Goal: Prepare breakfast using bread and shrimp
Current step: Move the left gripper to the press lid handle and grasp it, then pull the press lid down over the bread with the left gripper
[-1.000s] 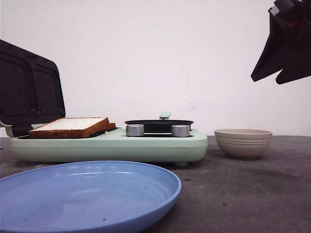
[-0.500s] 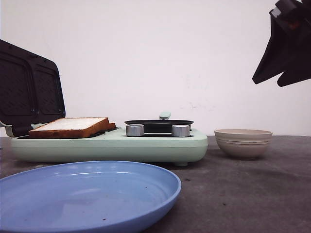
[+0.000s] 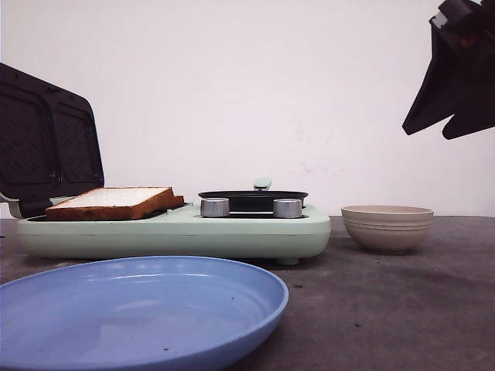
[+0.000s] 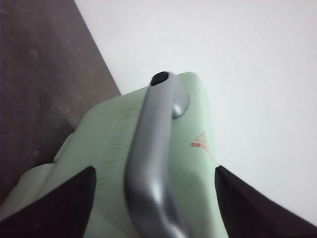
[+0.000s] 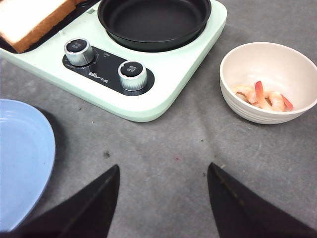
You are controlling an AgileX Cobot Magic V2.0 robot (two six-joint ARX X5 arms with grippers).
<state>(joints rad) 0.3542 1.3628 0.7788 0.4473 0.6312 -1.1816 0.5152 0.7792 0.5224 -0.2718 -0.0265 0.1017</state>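
A slice of bread (image 3: 116, 201) lies on the left plate of the mint-green breakfast maker (image 3: 178, 232); it also shows in the right wrist view (image 5: 29, 20). I cannot tell whether a second slice lies under it. Shrimp (image 5: 262, 96) lie in a beige bowl (image 5: 267, 82), which stands to the right of the maker (image 3: 387, 228). My right gripper (image 3: 423, 135) hangs high at the right, open and empty (image 5: 163, 166). My left gripper (image 4: 154, 168) is open, its fingers either side of the grey handle (image 4: 153, 148) of the raised lid (image 3: 46, 143), not closed on it.
A black pan (image 3: 253, 198) sits on the maker's right side, with two silver knobs (image 5: 79, 51) in front of it. A large blue plate (image 3: 139, 309) lies on the grey table nearest the camera. A white wall stands behind.
My right gripper has drifted slightly to the right. Nothing else has moved.
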